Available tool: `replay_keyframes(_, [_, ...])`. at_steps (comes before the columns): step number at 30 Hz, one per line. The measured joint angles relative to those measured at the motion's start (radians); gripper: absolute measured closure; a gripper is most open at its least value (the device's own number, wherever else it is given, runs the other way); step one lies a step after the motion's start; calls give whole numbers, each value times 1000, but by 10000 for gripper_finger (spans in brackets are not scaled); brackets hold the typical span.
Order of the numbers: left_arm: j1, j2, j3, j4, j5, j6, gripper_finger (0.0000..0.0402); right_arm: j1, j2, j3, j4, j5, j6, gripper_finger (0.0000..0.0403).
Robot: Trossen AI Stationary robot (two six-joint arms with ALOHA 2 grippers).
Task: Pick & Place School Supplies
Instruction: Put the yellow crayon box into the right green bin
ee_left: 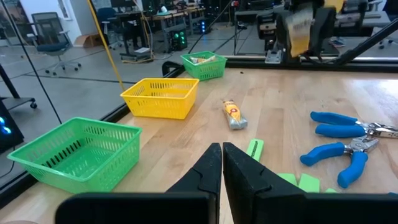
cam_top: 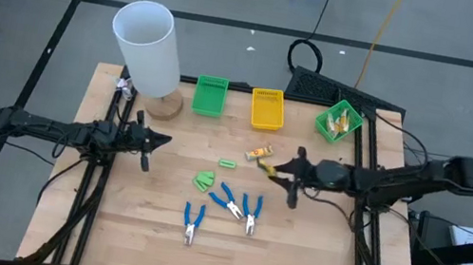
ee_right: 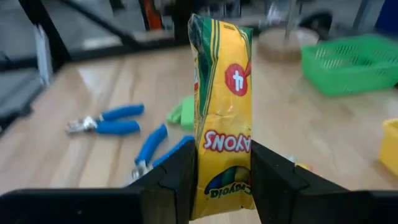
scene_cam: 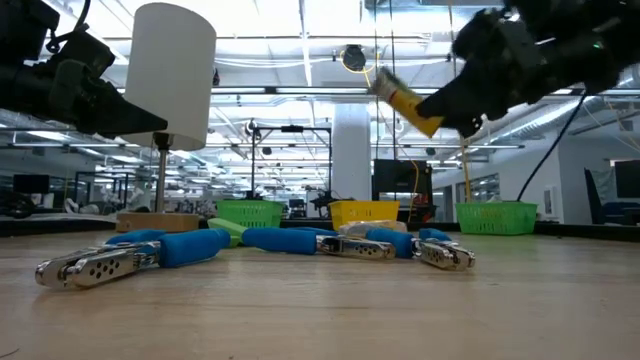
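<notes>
Crayon pack lifted, bins ahead.
My right gripper [ee_right: 221,177] clamps the crayon pack [ee_right: 222,106] upright above the table [cam_top: 311,261]; left gripper [ee_left: 222,163] shut, empty.

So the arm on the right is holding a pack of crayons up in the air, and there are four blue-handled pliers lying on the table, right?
Nearly. The right gripper does hold the crayon pack above the table, but the high view shows three blue-handled pliers, not four.
</notes>
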Motion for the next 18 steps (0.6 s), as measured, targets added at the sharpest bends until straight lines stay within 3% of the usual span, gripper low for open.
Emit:
replay_keyframes(7, [0, 0, 0, 0, -1, 0, 380, -31, -115, -144, 197, 9, 1, 280])
replay_keyframes(18, [0, 0, 0, 0, -1, 0, 380, -56, -175, -215, 217, 183, 1, 280])
